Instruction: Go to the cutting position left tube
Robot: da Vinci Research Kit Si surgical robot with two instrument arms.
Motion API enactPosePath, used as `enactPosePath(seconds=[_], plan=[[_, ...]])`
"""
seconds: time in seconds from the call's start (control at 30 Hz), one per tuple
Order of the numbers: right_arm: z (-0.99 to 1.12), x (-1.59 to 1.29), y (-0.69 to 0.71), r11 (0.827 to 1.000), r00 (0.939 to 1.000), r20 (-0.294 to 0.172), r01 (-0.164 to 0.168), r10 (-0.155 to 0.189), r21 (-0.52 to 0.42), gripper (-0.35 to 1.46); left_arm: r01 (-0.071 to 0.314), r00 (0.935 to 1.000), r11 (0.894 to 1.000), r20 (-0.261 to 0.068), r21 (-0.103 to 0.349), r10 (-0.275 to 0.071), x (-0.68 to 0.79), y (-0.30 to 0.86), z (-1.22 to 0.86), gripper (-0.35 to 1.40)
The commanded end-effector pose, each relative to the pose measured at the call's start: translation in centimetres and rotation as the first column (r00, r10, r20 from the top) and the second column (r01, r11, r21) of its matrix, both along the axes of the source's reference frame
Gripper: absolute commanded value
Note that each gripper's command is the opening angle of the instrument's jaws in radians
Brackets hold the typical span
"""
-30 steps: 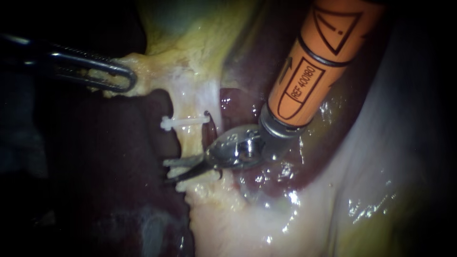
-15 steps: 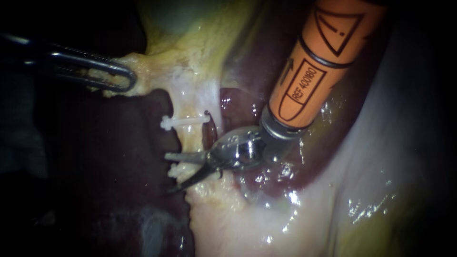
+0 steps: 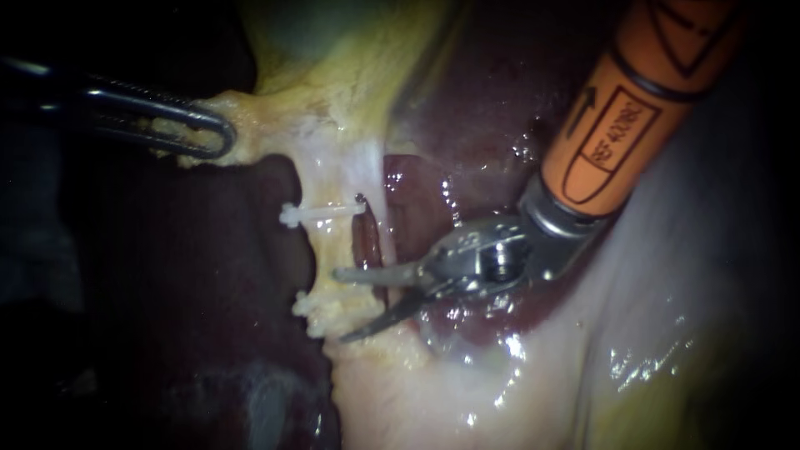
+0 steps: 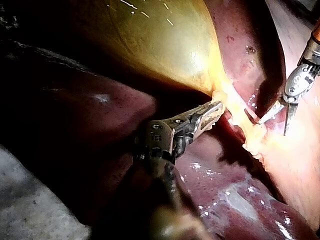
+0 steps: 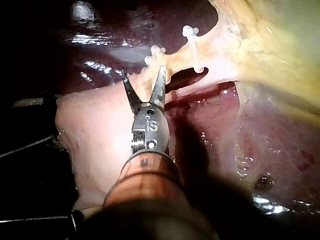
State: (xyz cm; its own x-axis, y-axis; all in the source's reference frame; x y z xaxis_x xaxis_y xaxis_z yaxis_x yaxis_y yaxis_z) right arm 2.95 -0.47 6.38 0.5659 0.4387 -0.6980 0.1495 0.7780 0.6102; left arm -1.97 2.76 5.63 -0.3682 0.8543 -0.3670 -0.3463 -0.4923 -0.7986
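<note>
A pale yellow tube (image 3: 337, 250) runs down from the gallbladder (image 3: 333, 75), with a dark red strand (image 3: 367, 242) on its right side. A white clip (image 3: 321, 213) crosses the tube, and two more white clips sit close together lower down. My right instrument (image 3: 340, 307) comes in from the upper right with its blades open. The upper blade lies over the tube between the upper clip and the lower two; the lower blade points below the lower clips. In the right wrist view the same open blades (image 5: 143, 70) stand just short of the lower clips (image 5: 155, 51). My left instrument (image 3: 204, 133) is shut on yellowish tissue at the gallbladder's neck.
Dark red liver (image 3: 467, 125) lies behind and to the right of the tube, and more liver (image 3: 167, 275) lies in shadow to its left. Wet pale tissue (image 3: 500, 375) fills the lower right. In the left wrist view my right instrument (image 4: 274, 126) is beyond the left jaws (image 4: 212, 111).
My right instrument has drawn back to the right; its blades, which reached past the tube's left edge, have opened wider and now end over the tube. The left instrument has not moved.
</note>
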Motion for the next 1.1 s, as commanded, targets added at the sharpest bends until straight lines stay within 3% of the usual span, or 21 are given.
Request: enactPosePath(seconds=[0.03, 0.43, 0.63, 0.77, 1.1], plan=[[0.04, -0.02, 0.01, 1.0, 1.0, 0.0, 0.0, 0.0, 0.0, 1.2, 0.0, 1.0, 1.0, 0.0, 0.0, 0.0, 0.0, 0.0, 0.0, -0.35], [0.33, -0.07, 0.09, 1.0, 1.0, -0.005, -0.007, 0.007, -0.014, 1.33, 0.0, 1.0, 1.0, -0.001, 0.0, 0.0, 0.01, -0.01, -0.01, -0.35], [0.56, 0.05, 0.09, 0.999, 0.9991, 0.018, -0.039, 0.039, 0.018, 1.43, 0.001, 1.0, 1.0, -0.001, 0.0, -0.001, 0.0, -0.02, -0.02, -0.35], [0.7, 0.08, 0.11, 0.999, 0.9989, 0.024, -0.04, 0.039, 0.032, 1.43, 0.001, 1.0, 1.0, -0.001, 0.0, -0.001, 0.0, -0.02, -0.02, -0.35], [0.8, 0.09, 0.2, 0.995, 0.9983, 0.011, -0.058, 0.058, 0.081, 1.43, 0.001, 1.0, 1.0, -0.002, -0.001, -0.001, -0.01, -0.03, -0.02, -0.35]])
